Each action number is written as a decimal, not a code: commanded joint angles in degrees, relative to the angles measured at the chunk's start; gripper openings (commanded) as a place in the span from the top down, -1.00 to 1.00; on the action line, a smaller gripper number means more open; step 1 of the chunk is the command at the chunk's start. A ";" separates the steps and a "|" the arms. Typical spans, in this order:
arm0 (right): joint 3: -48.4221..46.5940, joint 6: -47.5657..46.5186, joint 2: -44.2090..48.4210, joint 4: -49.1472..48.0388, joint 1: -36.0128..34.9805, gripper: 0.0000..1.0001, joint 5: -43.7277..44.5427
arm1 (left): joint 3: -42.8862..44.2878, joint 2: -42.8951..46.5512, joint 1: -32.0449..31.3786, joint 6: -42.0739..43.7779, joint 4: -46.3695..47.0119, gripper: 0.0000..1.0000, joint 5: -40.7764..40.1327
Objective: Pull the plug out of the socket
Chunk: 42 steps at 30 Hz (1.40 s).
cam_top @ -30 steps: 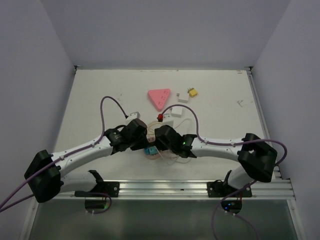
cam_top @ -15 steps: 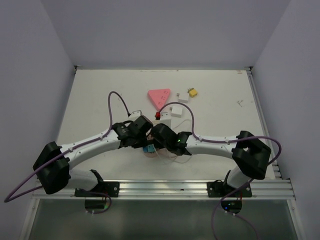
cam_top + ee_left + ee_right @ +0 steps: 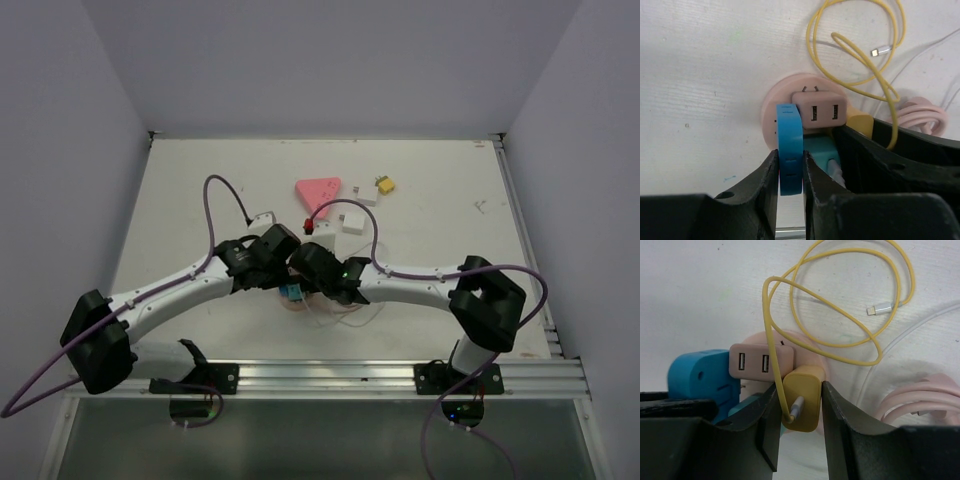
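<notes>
A round pink socket (image 3: 771,107) lies on the white table with several plugs on it. They are a pink two-port USB adapter (image 3: 819,106), a teal plug (image 3: 821,150) and a yellow charger plug (image 3: 802,395) with a yellow cable (image 3: 840,300). My left gripper (image 3: 790,157) is shut on a blue plug held off the socket, pads flat on both sides. My right gripper (image 3: 800,390) is shut on the yellow plug. In the top view both grippers meet over the socket (image 3: 300,305), left gripper (image 3: 283,272) beside right gripper (image 3: 312,272).
A pink triangular block (image 3: 318,192), a white adapter (image 3: 355,222) and a yellow piece (image 3: 384,185) lie farther back. A coiled pink cable (image 3: 922,400) lies right of the socket. Side walls enclose the table.
Both grippers and the socket cluster have shifted slightly left and away from the arm bases. The left arm's elbow and purple cable have swung. Both grips stay closed.
</notes>
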<state>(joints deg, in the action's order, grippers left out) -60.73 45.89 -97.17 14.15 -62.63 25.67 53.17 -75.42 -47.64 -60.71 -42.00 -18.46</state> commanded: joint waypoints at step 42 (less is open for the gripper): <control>6.59 -1.76 -3.12 4.57 2.43 1.00 -5.81 | 3.42 -16.30 37.79 22.13 50.43 0.94 35.83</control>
<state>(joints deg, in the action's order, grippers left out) -58.13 46.00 -96.33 8.75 -60.40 22.92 53.12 -85.97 -11.99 -40.07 -3.68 8.60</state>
